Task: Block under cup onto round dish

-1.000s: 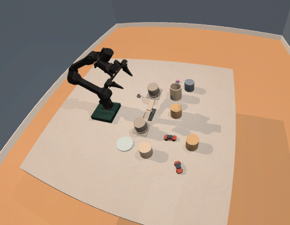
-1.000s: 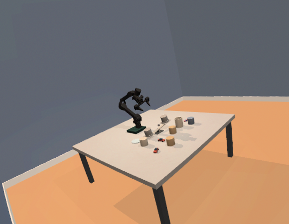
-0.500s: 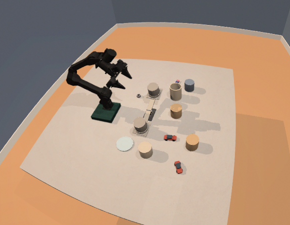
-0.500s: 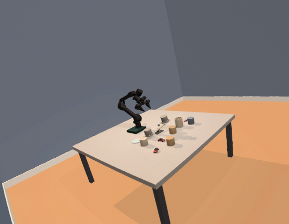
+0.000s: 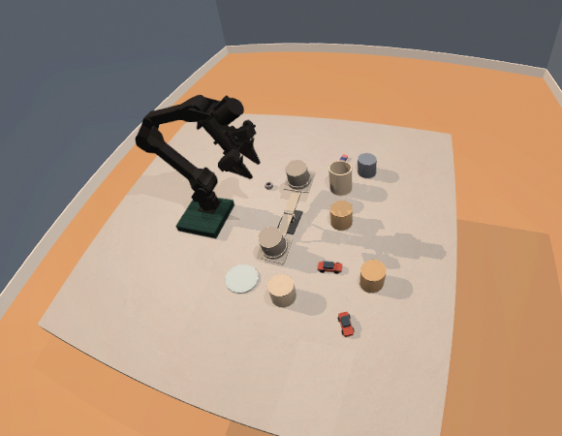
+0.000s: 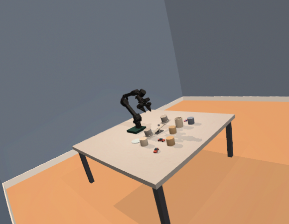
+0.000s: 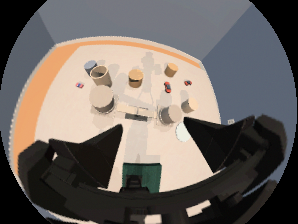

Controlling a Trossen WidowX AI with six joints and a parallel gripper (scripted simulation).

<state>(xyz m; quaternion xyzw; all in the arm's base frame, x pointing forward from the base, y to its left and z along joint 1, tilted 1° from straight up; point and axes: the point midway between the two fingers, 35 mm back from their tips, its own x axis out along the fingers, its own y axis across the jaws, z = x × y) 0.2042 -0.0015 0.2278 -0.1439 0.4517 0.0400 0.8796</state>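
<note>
The balance beam (image 5: 293,202) (image 7: 127,109) slopes down toward the round dish (image 5: 241,278) (image 6: 135,141) (image 7: 182,132). The grey-brown cup near the dish (image 5: 272,241) (image 6: 148,132) (image 7: 170,114) stands upside down on the lower end. The matching far cup (image 5: 297,173) (image 6: 164,118) (image 7: 102,99) stands on the higher end. Both lean slightly with the beam. The block is not visible. My gripper (image 5: 255,170) (image 6: 148,111) (image 7: 153,123) is open and empty, high above the table on the base's side of the balance, touching neither cup. The dish is bare.
A pale cylinder (image 5: 281,291) stands beside the dish. A tall open container (image 5: 340,178), a blue-grey cylinder (image 5: 366,166) and two orange cylinders (image 5: 341,215) (image 5: 372,276) stand beyond the balance. Two red cars (image 5: 329,266) (image 5: 346,324) lie nearby. A small dark ring (image 5: 268,185) lies near the far cup.
</note>
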